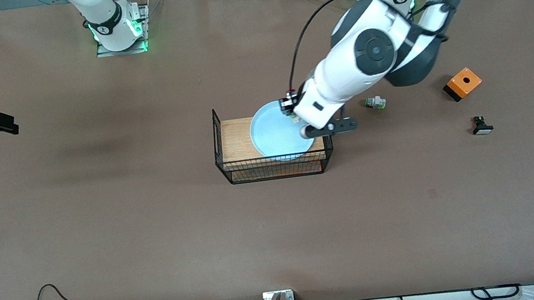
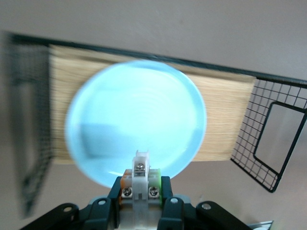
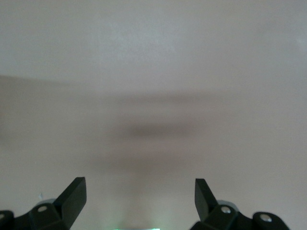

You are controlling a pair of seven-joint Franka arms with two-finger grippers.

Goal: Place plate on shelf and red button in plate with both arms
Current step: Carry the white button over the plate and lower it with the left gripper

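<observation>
The pale blue plate (image 1: 275, 131) lies on the wooden board inside the black wire rack (image 1: 273, 167); in the left wrist view the plate (image 2: 136, 120) fills the middle. My left gripper (image 1: 291, 108) hangs over the plate's rim at the left arm's end of the rack. It is shut on the red button (image 1: 288, 104). The left wrist view shows the button's white body (image 2: 140, 179) with screws and a green side piece between the fingers of the left gripper (image 2: 140, 187); its cap is hidden there. My right gripper (image 1: 7, 126) waits open over bare table at the right arm's end, nothing between its fingers (image 3: 140, 191).
A white and green part (image 1: 375, 102) lies beside the rack toward the left arm's end. An orange box (image 1: 462, 83) and a black part with a white face (image 1: 481, 126) lie closer to that end of the table. Cables run along the table's front edge.
</observation>
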